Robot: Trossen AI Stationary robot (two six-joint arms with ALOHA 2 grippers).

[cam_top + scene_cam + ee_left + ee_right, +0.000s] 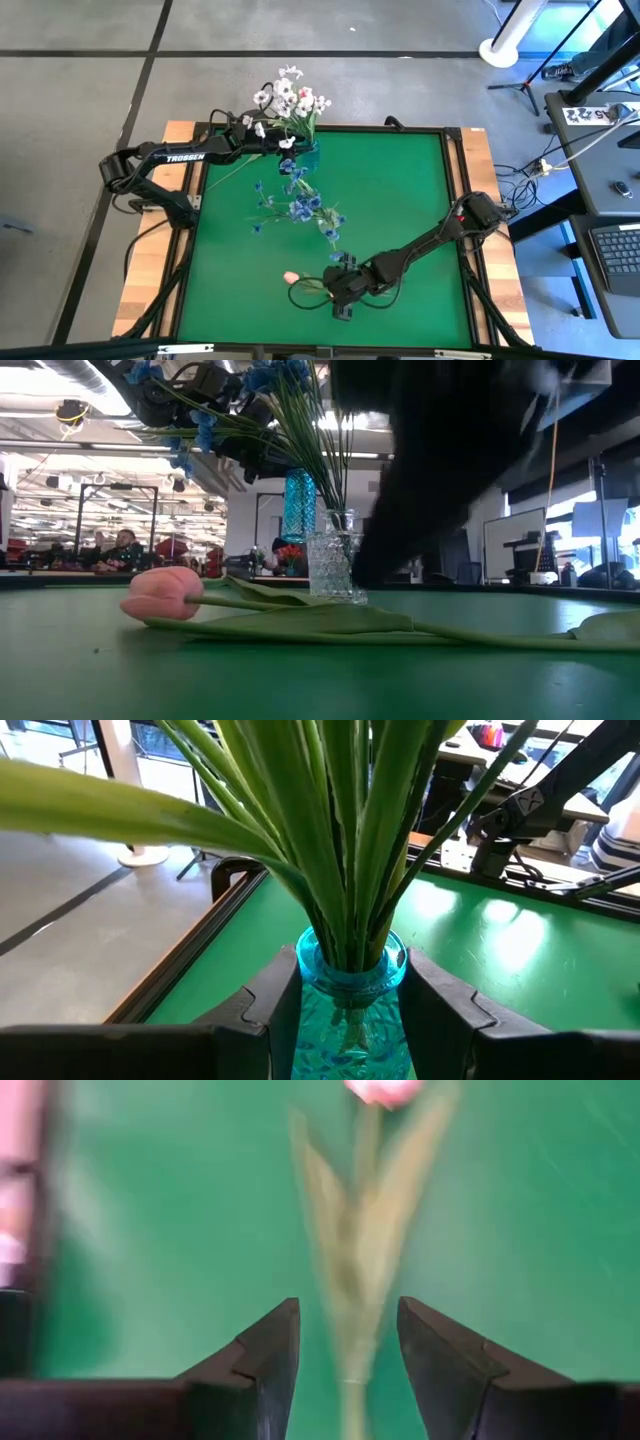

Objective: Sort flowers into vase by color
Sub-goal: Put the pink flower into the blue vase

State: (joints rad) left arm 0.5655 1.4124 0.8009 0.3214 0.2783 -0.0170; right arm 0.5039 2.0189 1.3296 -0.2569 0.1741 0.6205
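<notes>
Two grippers at work: the left gripper (pixel 345 1020) clasps the blue vase (pixel 350 990) — the right gripper (pixel 348 1350) spread astride the pink tulip (pixel 385 1090) stem; only the low view shows a clear vase (pixel 333 565).

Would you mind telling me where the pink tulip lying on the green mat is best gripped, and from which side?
Grip the pink tulip on its thin stem, below the bud, coming straight down from above. It lies flat on the mat, so only a top approach fits fingers either side. The right hand is open astride the stem. The bud looks soft, so avoid squeezing it.
</notes>
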